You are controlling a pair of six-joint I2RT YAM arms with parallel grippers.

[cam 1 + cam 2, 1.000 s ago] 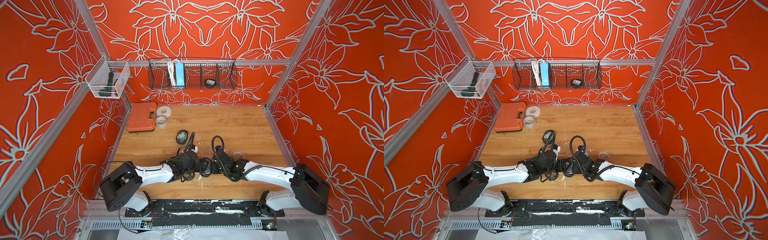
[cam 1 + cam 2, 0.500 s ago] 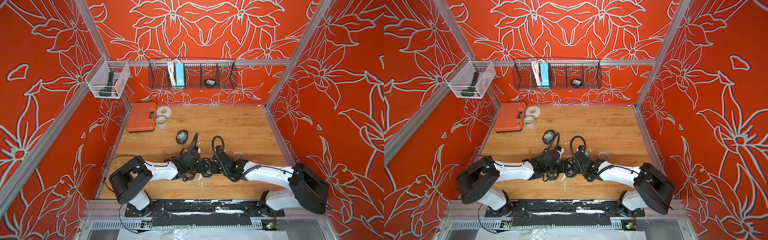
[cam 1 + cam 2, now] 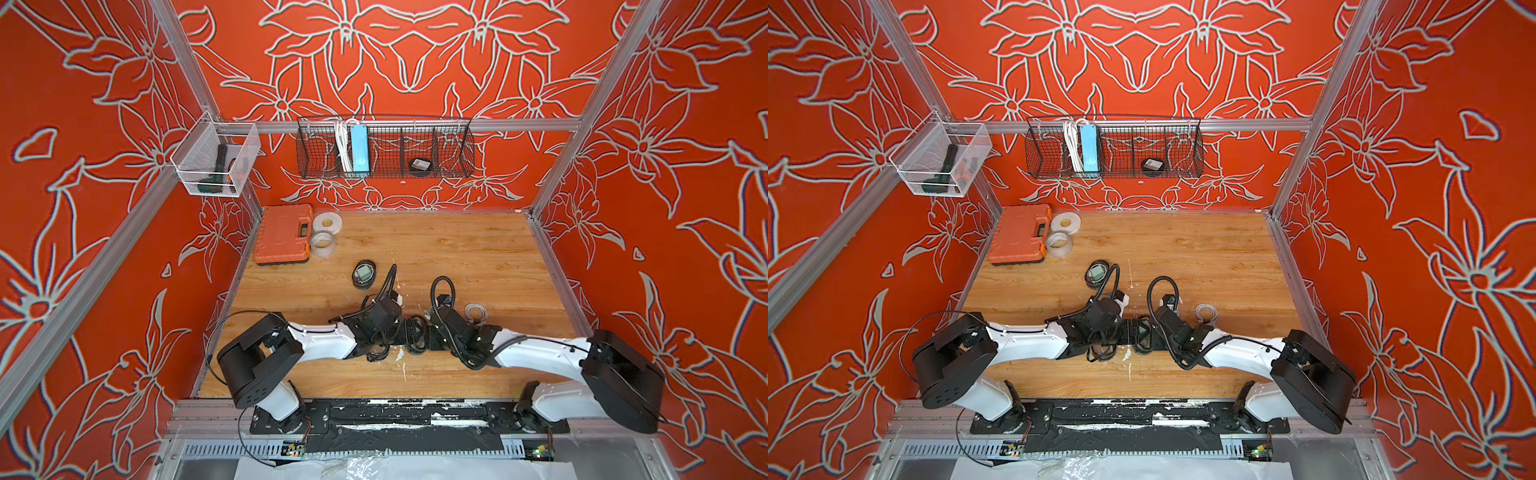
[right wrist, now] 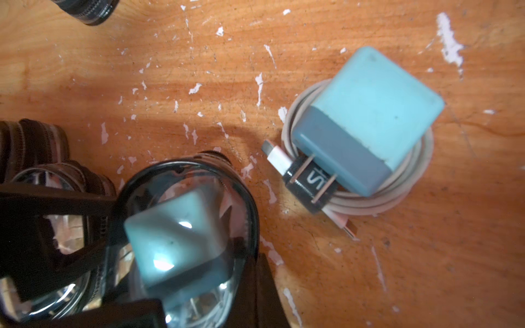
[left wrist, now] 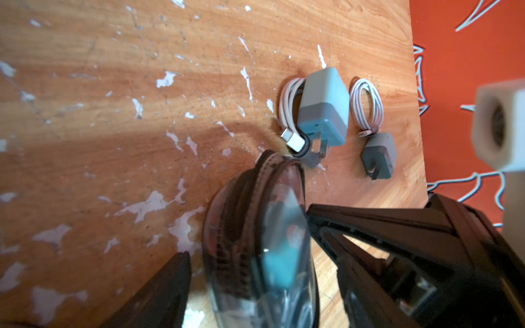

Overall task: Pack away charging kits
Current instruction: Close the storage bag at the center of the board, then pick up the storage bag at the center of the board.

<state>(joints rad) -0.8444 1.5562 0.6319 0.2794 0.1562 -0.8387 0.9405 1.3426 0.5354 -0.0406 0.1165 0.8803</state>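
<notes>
Both top views look down from high over the whole desk; wrist cameras face it close, sharing one adapter.

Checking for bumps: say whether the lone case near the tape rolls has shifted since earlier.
No. In a top view the case sits where it was, measured against the orange toolbox.

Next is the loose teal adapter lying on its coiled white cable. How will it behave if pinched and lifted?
The adapter looks rigid and smooth, so it may slip unless pinched on flat faces. The cable has its connector lying free, so the cable probably stays behind; its black band should keep it coiled.
</notes>
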